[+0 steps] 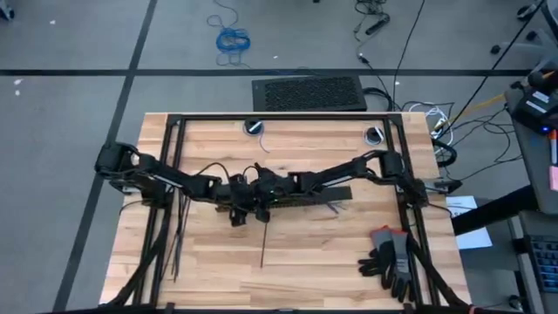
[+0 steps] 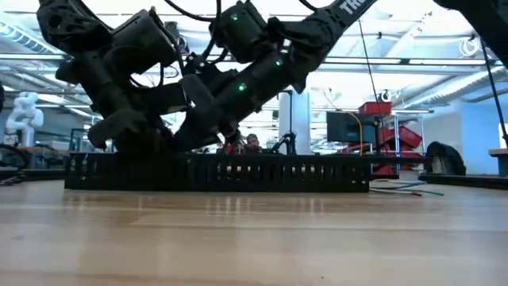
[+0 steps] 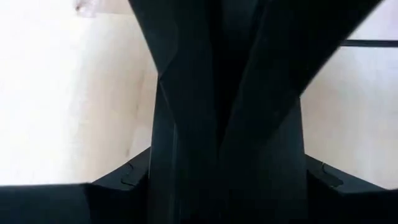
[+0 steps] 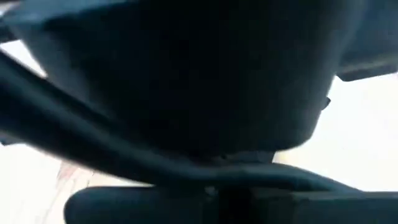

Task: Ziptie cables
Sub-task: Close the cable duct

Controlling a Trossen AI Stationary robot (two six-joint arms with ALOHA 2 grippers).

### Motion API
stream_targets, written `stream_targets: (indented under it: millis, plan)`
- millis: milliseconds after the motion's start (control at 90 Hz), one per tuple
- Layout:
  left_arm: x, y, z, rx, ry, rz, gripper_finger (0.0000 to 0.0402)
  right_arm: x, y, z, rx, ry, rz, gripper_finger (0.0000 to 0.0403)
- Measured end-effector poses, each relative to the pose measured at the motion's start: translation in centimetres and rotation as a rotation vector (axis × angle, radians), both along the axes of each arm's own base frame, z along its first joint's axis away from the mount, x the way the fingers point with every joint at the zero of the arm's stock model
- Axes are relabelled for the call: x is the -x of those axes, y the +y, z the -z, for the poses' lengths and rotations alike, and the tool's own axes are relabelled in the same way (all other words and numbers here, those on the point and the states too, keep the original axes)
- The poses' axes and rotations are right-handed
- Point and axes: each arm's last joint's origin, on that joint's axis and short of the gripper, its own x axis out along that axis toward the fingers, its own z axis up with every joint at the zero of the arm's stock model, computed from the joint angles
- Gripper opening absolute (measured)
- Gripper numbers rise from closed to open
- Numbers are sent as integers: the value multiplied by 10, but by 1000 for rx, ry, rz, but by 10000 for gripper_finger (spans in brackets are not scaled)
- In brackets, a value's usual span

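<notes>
Two hands (image 1: 237, 212) (image 1: 261, 202) over one ziptie (image 1: 262, 242).

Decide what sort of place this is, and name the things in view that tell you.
Probably a robotics lab or workshop. A wooden workbench stands on a grey floor strewn with loose cables; the low view shows monitors and red equipment racks under an open industrial ceiling.

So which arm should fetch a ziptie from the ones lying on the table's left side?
Left, probably. Those zipties lie close to the left arm's base, while the right arm would have to reach across the left one to get there.
</notes>
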Motion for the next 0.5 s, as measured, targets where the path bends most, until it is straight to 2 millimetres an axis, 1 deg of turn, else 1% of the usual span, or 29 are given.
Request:
stream_targets:
  millis: [67, 244, 400, 500]
  plan:
    - [-1, 0, -1, 1, -11, -1, 240, 2, 3, -6, 24, 8, 6, 0]
    - [-5, 0, -4, -13, -49, 13, 240, 12, 17, -35, 61, 15, -11, 0]
    - [-7, 0, -7, -20, -62, 24, 240, 22, 30, -46, 104, 63, 2, 0]
    - [-8, 0, -7, -20, -62, 24, 240, 25, 33, -43, 124, 111, 21, 0]
